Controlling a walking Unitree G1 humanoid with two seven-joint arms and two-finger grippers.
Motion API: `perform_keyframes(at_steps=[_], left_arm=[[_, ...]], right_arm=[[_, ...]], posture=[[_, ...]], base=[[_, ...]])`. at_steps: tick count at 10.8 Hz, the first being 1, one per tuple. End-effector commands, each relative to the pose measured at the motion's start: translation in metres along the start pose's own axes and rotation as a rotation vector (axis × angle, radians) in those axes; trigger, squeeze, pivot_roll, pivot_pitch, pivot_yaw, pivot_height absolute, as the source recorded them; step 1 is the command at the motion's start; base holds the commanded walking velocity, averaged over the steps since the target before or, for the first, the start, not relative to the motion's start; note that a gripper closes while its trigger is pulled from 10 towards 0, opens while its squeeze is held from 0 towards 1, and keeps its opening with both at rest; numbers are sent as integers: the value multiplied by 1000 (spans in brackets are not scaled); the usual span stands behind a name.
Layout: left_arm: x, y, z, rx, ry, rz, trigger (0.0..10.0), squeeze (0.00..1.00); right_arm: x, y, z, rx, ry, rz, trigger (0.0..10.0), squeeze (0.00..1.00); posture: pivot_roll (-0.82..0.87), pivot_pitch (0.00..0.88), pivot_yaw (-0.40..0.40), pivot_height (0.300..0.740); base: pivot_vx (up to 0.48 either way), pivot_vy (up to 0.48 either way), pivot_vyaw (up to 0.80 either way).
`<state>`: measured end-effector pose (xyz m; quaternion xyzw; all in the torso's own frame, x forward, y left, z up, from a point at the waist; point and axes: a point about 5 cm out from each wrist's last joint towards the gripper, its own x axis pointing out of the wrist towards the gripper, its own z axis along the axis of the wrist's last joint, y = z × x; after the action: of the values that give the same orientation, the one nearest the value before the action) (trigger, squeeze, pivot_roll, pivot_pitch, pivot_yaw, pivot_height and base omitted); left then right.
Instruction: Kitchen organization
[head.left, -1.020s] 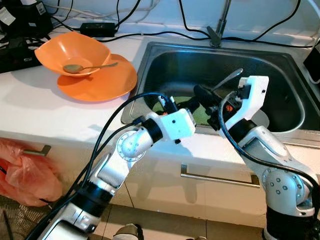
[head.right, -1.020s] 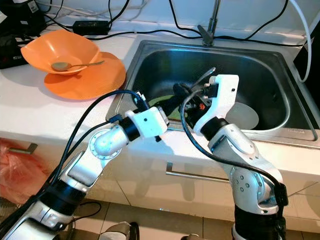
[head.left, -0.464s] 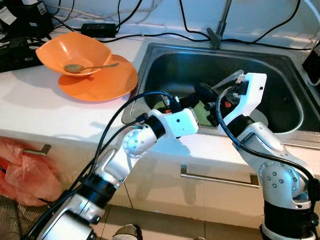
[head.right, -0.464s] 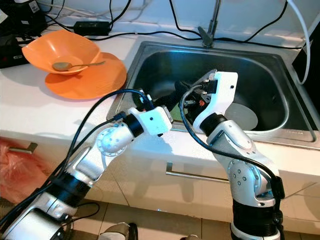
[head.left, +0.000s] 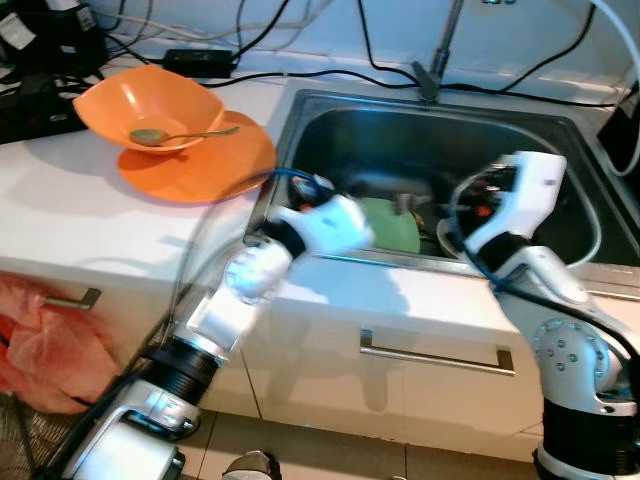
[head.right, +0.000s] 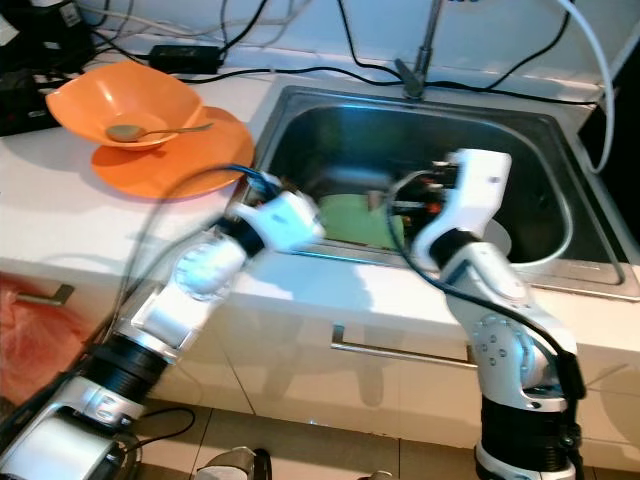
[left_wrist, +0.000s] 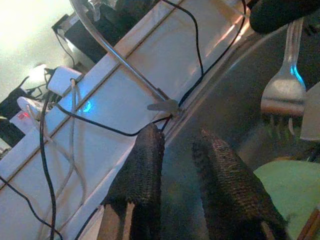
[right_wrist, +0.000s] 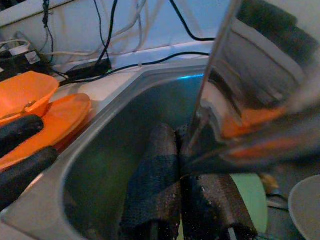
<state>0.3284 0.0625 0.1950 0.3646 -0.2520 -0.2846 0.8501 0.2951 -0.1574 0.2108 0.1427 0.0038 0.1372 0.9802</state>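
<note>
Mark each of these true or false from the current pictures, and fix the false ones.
1. A spoon lies in the orange bowl. True.
2. The orange bowl sits inside the sink. False: it rests on an orange plate on the counter, to the robot's left of the sink.
3. The right gripper is shut on a metal utensil. True.
4. The left gripper grips the fork. False: its fingers are apart and hold nothing; the fork is beyond them.
5. A green plate lies in the sink. True.
</note>
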Motion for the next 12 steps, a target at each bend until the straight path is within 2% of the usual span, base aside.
perform_keyframes(at_steps=[1, 2, 3, 5, 6, 8, 9, 12], left_arm=[[2, -2, 4, -20, -33, -1, 10000, 1000], [2, -1, 6, -36, -48, 5, 10000, 1000], [1, 1, 11, -89, -82, 23, 10000, 1000], [1, 0, 14, -323, -85, -6, 10000, 1000], [1, -1, 16, -434, -80, -37, 10000, 1000], [-1, 3, 18, -578, -59, -86, 10000, 1000], [-6, 11, 17, -736, -28, -104, 10000, 1000], [-22, 19, 10, -804, 58, -172, 10000, 1000]], right_arm=[[0, -1, 0, -4, -7, -15, 0, 0], [0, -2, 0, -8, -11, -25, 0, 0], [1, -6, -1, -25, -17, -53, 0, 0], [9, -18, -1, -112, -18, -73, 0, 0], [17, -26, 2, -198, -22, -57, 0, 0], [30, -40, 5, -356, -8, -21, 0, 0], [37, -49, 2, -446, 16, 6, 0, 0], [57, -54, -8, -556, 61, 85, 0, 0]], posture=[[53, 68, -39, 740], [55, 70, -38, 740], [58, 75, -36, 740], [68, 80, -30, 740], [82, 83, -27, 740], [108, 89, -27, 740], [134, 88, -35, 740], [171, 96, -34, 740]], base=[[0, 0, 0], [0, 0, 0], [0, 0, 0], [0, 0, 0], [0, 0, 0], [0, 0, 0], [0, 0, 0], [0, 0, 0]])
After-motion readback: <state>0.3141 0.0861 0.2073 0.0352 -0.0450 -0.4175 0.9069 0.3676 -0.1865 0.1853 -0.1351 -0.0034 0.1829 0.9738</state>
